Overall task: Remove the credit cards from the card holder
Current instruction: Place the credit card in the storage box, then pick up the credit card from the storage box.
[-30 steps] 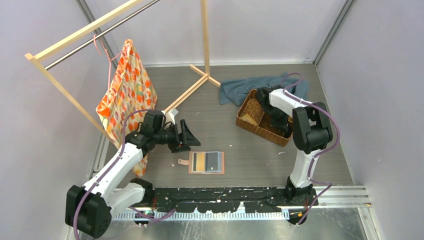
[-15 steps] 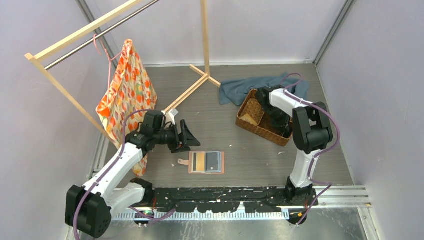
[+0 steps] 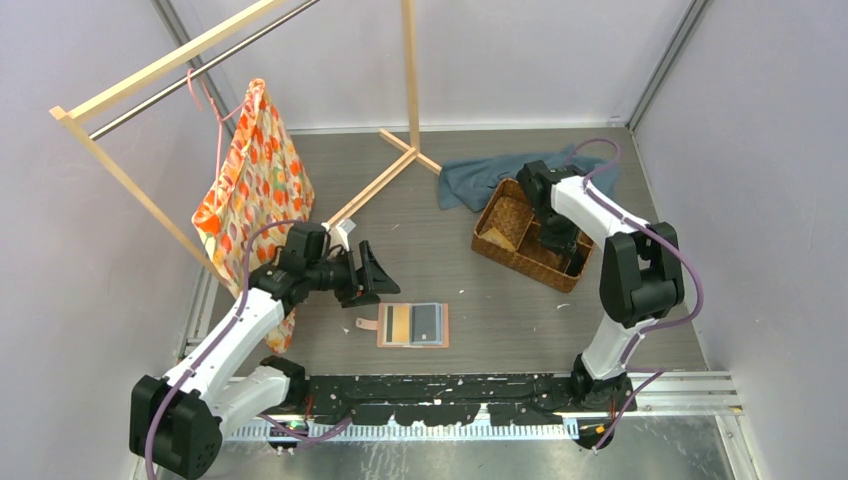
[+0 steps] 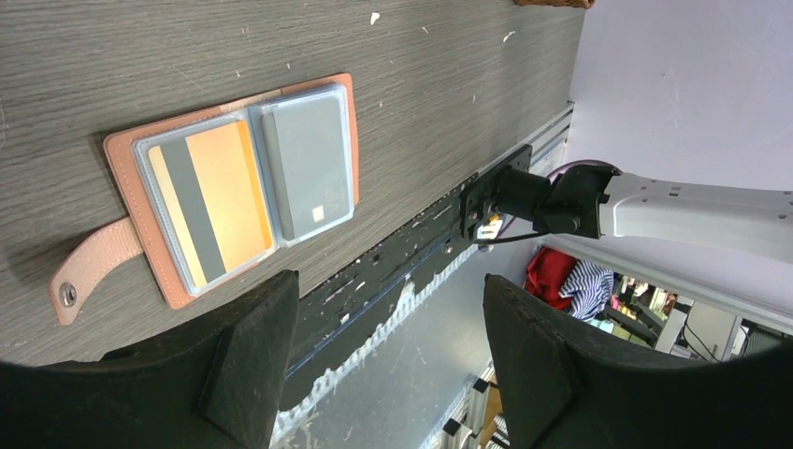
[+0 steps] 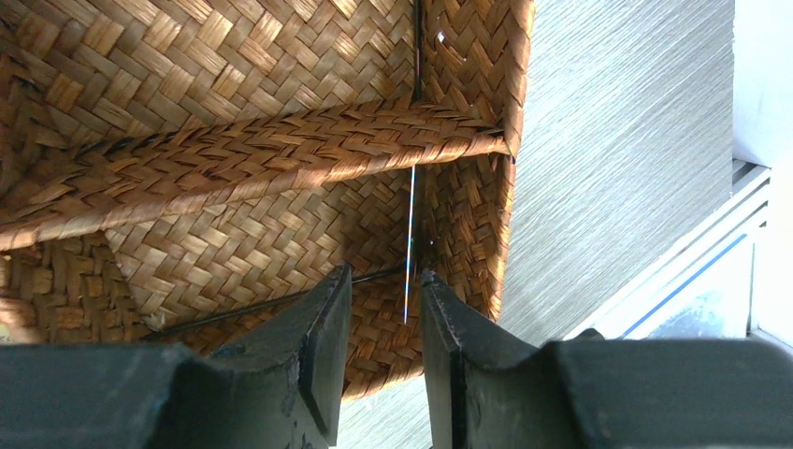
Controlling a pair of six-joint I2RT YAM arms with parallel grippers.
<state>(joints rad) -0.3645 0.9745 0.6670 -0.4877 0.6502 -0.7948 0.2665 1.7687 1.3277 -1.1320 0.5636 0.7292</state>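
Right gripper (image 5: 385, 281) has eased its jaws apart since a second ago, and its arm's elbow has swung outward. The left arm has barely stirred.

Nearest the bases, the holder (image 3: 412, 324) lies spread flat on the table (image 3: 520, 320) with its snap tab to the left. It still carries a gold card (image 4: 210, 201) with a dark stripe in one half and a grey card (image 4: 307, 164) in the other, so the job looks only partly done.

Just beyond it, the left gripper (image 3: 378, 272) hovers empty with its fingers spread wide. Its camera looks down on the holder, probably staged for the next pull.

Farther off, the right gripper reaches into the end compartment of the basket (image 3: 487, 247). A thin card (image 5: 410, 243) stands on edge there, in line with the gap between the parted fingers and touching neither as far as I can see. It looks let go, with the basket serving as the drop place.
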